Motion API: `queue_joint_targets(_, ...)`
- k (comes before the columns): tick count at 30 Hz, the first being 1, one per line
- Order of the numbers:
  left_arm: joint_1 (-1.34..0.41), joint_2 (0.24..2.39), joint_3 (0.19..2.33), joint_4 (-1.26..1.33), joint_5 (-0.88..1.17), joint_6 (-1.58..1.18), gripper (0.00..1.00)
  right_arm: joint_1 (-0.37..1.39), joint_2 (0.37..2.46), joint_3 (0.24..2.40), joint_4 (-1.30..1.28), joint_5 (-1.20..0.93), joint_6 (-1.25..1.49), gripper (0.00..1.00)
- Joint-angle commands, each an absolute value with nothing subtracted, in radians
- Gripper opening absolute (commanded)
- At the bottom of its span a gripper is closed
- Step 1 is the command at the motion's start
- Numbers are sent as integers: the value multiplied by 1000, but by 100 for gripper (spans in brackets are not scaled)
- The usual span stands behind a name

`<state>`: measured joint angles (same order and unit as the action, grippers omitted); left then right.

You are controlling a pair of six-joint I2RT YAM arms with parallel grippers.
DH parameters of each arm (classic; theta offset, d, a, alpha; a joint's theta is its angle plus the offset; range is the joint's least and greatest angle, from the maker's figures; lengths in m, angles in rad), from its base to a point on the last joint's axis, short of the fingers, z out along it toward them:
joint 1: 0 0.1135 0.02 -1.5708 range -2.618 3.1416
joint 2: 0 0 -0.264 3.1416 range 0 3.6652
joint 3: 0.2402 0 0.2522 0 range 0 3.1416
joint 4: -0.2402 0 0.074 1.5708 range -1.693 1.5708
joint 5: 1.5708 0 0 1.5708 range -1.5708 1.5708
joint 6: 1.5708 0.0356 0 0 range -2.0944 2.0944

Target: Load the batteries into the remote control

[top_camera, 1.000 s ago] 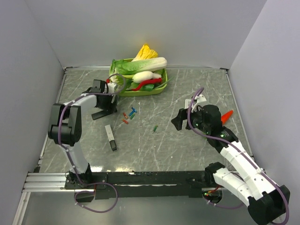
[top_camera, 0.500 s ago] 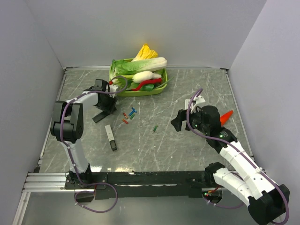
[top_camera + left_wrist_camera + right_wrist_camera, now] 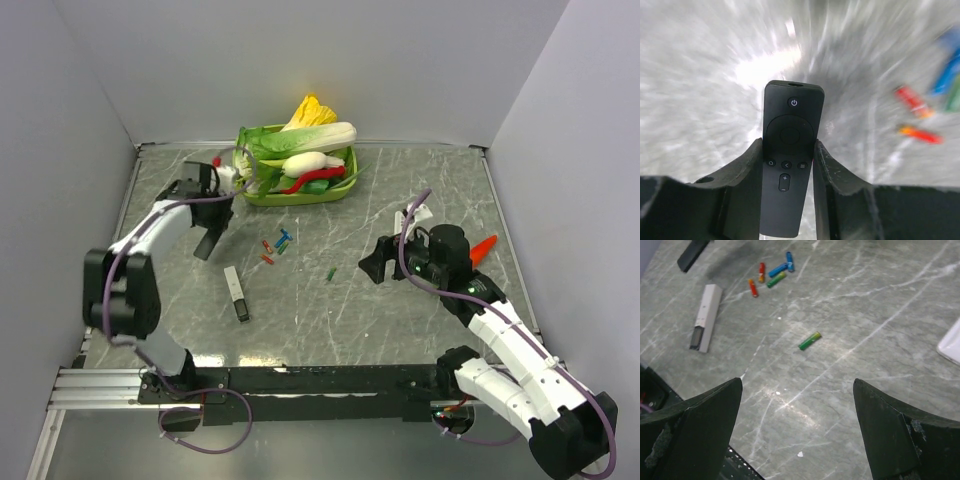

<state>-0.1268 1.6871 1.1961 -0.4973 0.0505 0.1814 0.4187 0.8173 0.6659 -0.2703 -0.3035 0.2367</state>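
My left gripper [image 3: 788, 160] is shut on a black remote control [image 3: 790, 150], its sides pinched between both fingers, button face toward the camera. Seen from above, the remote control [image 3: 210, 240] hangs tilted below the left gripper [image 3: 203, 196], just above the table. Several small batteries [image 3: 277, 245] in red, blue and green lie in a cluster to its right; one green battery [image 3: 330, 272] lies alone. My right gripper [image 3: 375, 262] stands open over bare table, the green battery [image 3: 809, 340] ahead of its fingers and the cluster [image 3: 771, 272] farther off.
A white remote [image 3: 235, 293] with a dark end lies near the front left. A green tray [image 3: 342, 192] of vegetables, with a long red chilli [image 3: 315, 180], stands at the back. An orange-red object [image 3: 484, 247] and a white piece [image 3: 420, 215] lie behind the right arm.
The left gripper has closed on the black remote control and lifted it off the table. The right gripper has edged slightly left, still open.
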Motion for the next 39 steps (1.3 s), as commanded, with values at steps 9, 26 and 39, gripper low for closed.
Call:
queue_joint_targets(9,-150,1082,836,301,698,-533,1,521,876,681,169,-741,278,100)
queue_joint_targets(26,-480,1042,609,1261,713,-1063,1,721,1077,722,578,-739,379,100)
queue_joint_targets(39,-541,1051,600,1287,723,-1051,1,773,1108,785,640,-811,411,76)
